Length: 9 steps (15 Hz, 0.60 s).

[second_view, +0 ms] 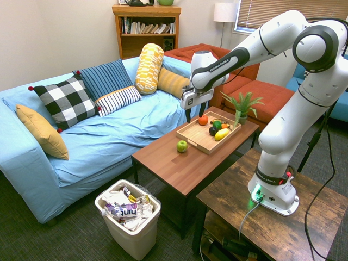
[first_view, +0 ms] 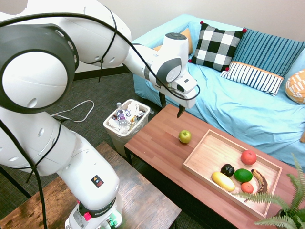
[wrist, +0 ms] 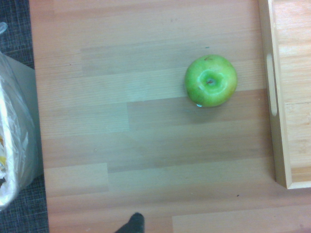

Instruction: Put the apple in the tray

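Observation:
The yellow-green apple (first_view: pixel 185 136) (second_view: pixel 182 145) (wrist: pixel 211 80) rests on the wooden coffee table (first_view: pixel 157 152), just outside the short end of the light wood tray (first_view: pixel 205 160) (second_view: pixel 197 137) (wrist: pixel 286 87). My gripper (first_view: pixel 170 106) (second_view: pixel 193 115) hangs open well above the table, up and a little to my base's side of the apple, with nothing between its fingers. In the tray lie a red fruit, a dark green fruit, a yellow one, a dark one and a banana.
A white bin (first_view: pixel 126 121) (second_view: pixel 129 217) full of wrappers stands on the floor at the table's end. A blue sofa (first_view: pixel 248 105) with cushions runs along the far side. A potted fern (first_view: pixel 286 200) sits at the tray's far end. A darker side table (second_view: pixel 261 217) bears the arm.

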Tool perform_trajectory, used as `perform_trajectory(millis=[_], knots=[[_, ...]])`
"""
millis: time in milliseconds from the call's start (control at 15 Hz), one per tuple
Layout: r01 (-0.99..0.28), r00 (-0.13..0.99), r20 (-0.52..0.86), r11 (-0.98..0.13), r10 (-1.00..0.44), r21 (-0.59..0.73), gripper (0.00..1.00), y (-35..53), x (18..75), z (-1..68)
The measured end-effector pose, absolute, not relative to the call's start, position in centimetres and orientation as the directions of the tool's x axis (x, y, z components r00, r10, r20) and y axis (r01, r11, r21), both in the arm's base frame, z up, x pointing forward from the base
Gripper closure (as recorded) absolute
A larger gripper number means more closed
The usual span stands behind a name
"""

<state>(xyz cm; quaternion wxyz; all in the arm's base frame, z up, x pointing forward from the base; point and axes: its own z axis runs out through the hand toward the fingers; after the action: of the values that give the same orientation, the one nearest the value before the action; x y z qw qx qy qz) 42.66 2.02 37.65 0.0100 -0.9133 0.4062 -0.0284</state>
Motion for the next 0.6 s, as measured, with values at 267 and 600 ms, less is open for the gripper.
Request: perform_trajectory(millis=[267, 600], knots=[[-0.748, 0.660, 0.045, -0.661, -0.750, -0.049, 0.00, 2.1, 43.8, 36.8], [-0.808, 0.586, 0.058, -0.588, -0.808, -0.038, 0.00, 3.6, 48.8, 30.3]])
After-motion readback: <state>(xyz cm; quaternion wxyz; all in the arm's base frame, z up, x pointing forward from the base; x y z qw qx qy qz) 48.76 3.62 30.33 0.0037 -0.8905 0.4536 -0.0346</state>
